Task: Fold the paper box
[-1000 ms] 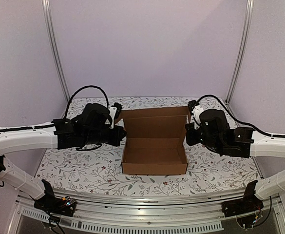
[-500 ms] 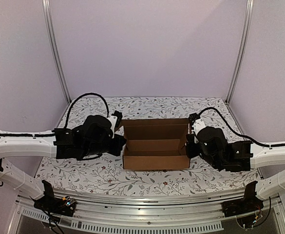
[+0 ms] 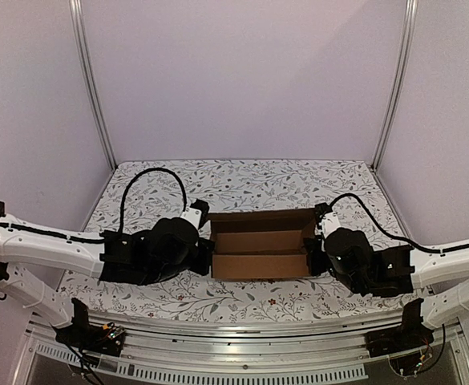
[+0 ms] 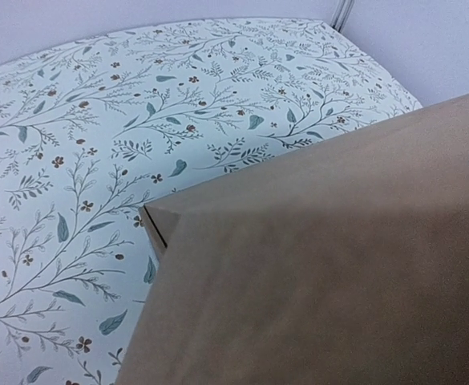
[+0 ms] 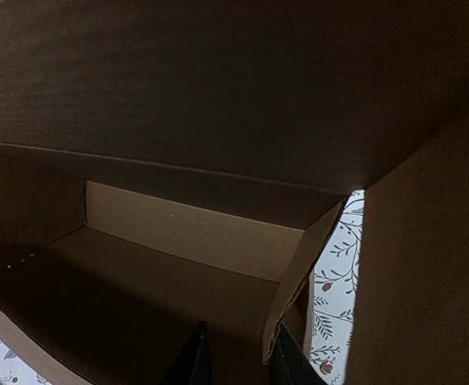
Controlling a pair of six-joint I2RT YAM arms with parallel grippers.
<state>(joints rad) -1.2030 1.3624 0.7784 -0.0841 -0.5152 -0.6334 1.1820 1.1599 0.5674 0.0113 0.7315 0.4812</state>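
Right claw (image 5: 238,362) narrow astride a side flap of the paper box (image 3: 262,255), left claw (image 3: 208,245) hidden against its other end, both grips unreadable, lower middle of the overhead frame, on floral-printed surface (image 3: 242,180), pale lilac walls (image 3: 242,80) behind.

we see a plain brown box (image 3: 260,253), unprinted, darker in its shaded inside. the table (image 3: 242,176) is white with grey-green leafy sprigs and small reddish-brown flowers. the left arm (image 3: 50,247) and right arm (image 3: 452,258) are white with black far ends. the walls (image 3: 242,80) are pale lilac.
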